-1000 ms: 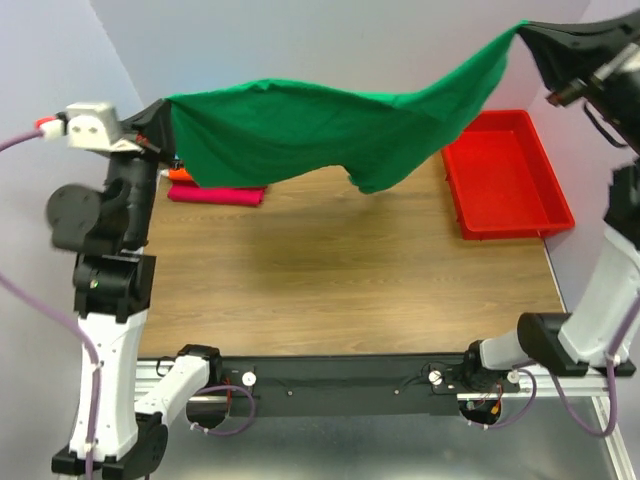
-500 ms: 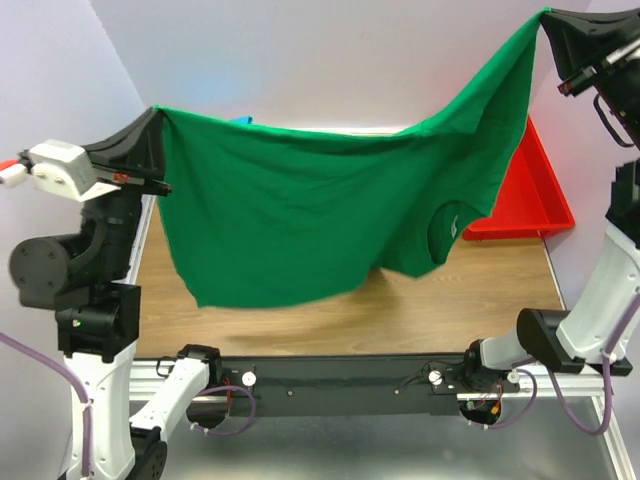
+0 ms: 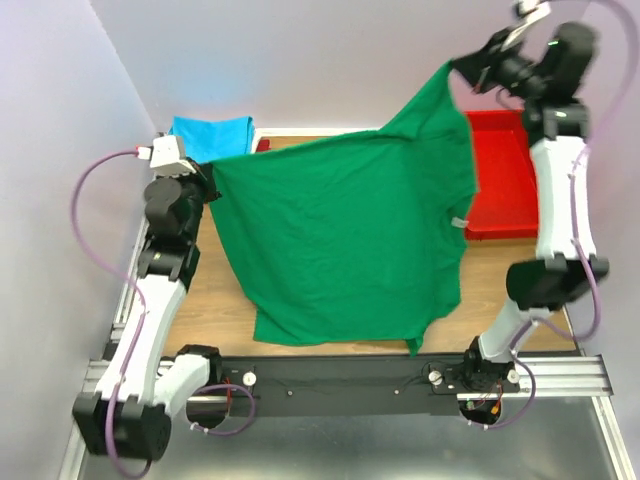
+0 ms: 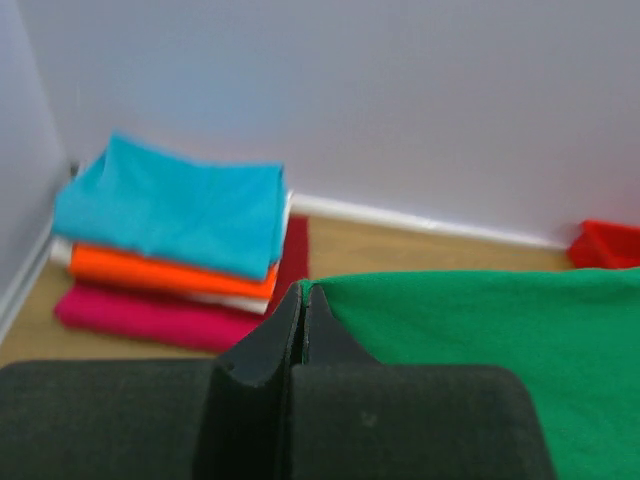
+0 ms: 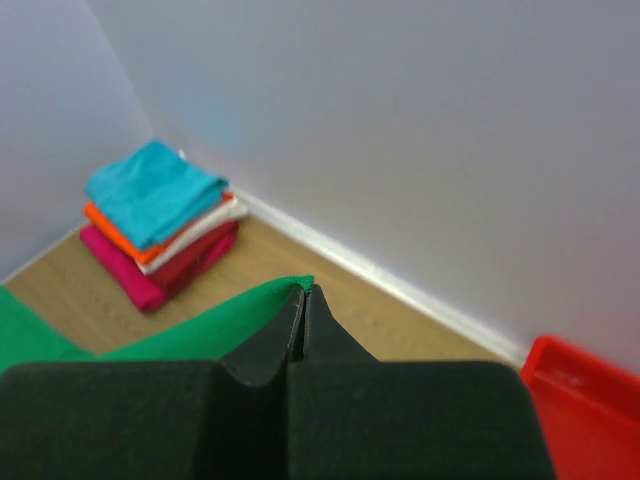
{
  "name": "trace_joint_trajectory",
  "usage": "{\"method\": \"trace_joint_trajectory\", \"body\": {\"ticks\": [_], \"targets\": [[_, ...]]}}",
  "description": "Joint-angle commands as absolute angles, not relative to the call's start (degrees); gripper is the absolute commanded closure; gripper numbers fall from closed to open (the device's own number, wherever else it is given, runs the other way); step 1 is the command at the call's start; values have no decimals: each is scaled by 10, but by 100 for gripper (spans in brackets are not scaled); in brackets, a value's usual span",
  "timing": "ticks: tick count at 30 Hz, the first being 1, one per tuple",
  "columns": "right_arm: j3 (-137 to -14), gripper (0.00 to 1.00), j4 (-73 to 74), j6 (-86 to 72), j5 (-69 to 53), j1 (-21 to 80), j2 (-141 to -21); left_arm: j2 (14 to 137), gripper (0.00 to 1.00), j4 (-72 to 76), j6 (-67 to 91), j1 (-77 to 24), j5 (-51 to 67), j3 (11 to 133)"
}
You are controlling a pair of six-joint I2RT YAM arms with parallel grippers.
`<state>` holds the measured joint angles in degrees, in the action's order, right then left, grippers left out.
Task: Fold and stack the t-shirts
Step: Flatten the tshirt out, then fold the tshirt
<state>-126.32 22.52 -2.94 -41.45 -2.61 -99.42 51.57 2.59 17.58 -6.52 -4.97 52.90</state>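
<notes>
A large green t-shirt [image 3: 340, 240] hangs spread between both arms, its lower hem near the table's front edge. My left gripper [image 3: 212, 165] is shut on its left corner [image 4: 312, 290]. My right gripper [image 3: 458, 66] is shut on its right corner [image 5: 300, 285], held higher up. A small white label [image 3: 459, 221] shows at the shirt's right edge. In the far left corner lies a stack of folded t-shirts [image 3: 212, 136]: turquoise [image 4: 175, 205] on top, then orange [image 4: 165, 275], white, dark red and magenta [image 4: 140, 315].
A red plastic tray [image 3: 502, 185] stands at the back right, partly behind the green shirt. The wooden table [image 3: 215, 300] shows to the left and lower right of the hanging cloth. Walls close in at the back and left.
Both arms have lowered the green shirt, so it now hangs spread flat over the table. The folded stack has come back into sight.
</notes>
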Motion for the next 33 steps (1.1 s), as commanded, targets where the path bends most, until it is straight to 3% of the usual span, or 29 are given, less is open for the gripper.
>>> {"method": "trace_joint_trajectory", "body": {"ticks": [1, 8, 14, 20, 33], "targets": [[-1196, 100, 195, -9, -431, -8, -1069, 584, 100, 47, 250, -33, -99, 488], [-1159, 100, 163, 23, -417, 31, -1221, 833, 100, 71, 272, -8, -69, 513], [-1187, 99, 160, 4, -394, 37, -1281, 939, 100, 90, 251, -5, -67, 552], [-1153, 100, 159, 6, -379, 37, -1255, 955, 100, 91, 241, -5, -70, 554], [-1018, 100, 159, 14, -381, 34, -1106, 868, 100, 61, 243, -5, -134, 519]]}}
